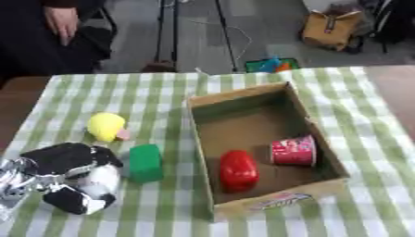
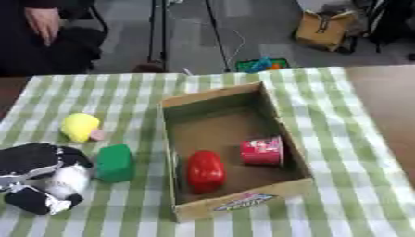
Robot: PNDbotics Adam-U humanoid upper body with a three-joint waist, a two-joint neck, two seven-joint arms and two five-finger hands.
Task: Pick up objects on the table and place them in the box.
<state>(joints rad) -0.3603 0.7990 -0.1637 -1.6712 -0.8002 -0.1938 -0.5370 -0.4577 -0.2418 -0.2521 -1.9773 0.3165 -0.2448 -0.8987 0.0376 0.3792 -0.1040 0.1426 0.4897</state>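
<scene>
An open cardboard box (image 1: 247, 94) lies on the green-checked cloth, holding a red rounded object (image 1: 238, 170) and a red cup on its side (image 1: 293, 150). Left of the box stand a green block (image 1: 146, 162) and, farther back, a yellow round object with a pink tip (image 1: 107, 126). My left hand (image 1: 71, 178), black with silver and white parts, is at the lower left beside the green block; its fingers are curled with a white round object between them. My right hand shows in neither view.
The table's brown edge shows at the right (image 1: 397, 88) and far left. Beyond the table lie a tan bag (image 1: 330, 28) and a small coloured item (image 1: 272, 65) on the floor. A person sits at the upper left.
</scene>
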